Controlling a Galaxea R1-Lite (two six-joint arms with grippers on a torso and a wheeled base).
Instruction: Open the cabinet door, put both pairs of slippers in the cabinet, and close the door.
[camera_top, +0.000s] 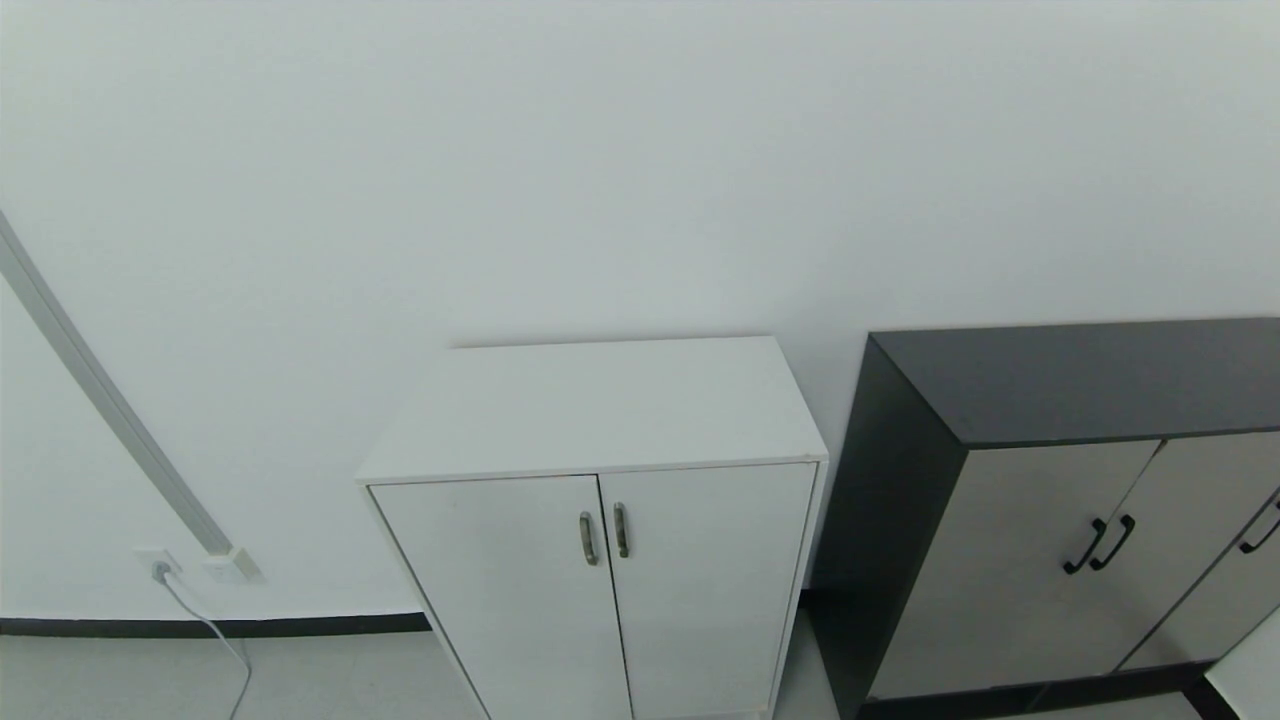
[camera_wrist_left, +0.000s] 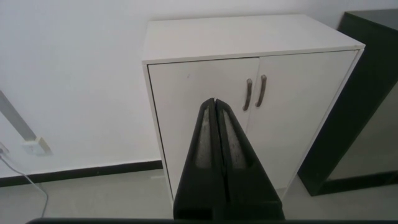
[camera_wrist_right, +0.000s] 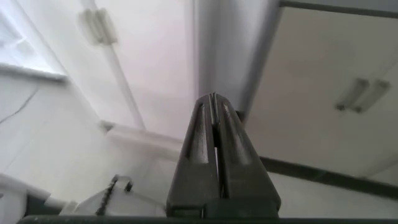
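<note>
The white cabinet (camera_top: 600, 415) stands upright on the floor with its back against the wall and its front facing the robot. It is taller than it is wide, so its long axis runs vertically. Both doors are shut, the left door (camera_top: 500, 590) and the right door (camera_top: 715, 575) meeting in a thin vertical seam down the middle. 2 slim metal bar handles sit just either side of that seam near the top of the doors, the left handle (camera_top: 588, 538) and the right handle (camera_top: 621, 530). Each handle is upright and parallel to the other, close together but not touching.

Just beside the white cabinet on the robot's right stands a dark cabinet (camera_top: 900, 520) with pale door panels and black curved handles (camera_top: 1100, 545). Its doors are shut too.

On the wall to the left, a pale cable duct (camera_top: 100, 390) slants down to a wall socket (camera_top: 160, 568). A white cord (camera_top: 215, 635) drops from the socket to the floor. A black skirting strip (camera_top: 280, 626) runs along the foot of the wall.

In the left wrist view, the left gripper (camera_wrist_left: 215, 102) has its 2 black fingers pressed together with nothing between them. It points toward the left door and is well apart from it. In the right wrist view, the right gripper (camera_wrist_right: 214, 98) is likewise pressed together and holds nothing.
</note>
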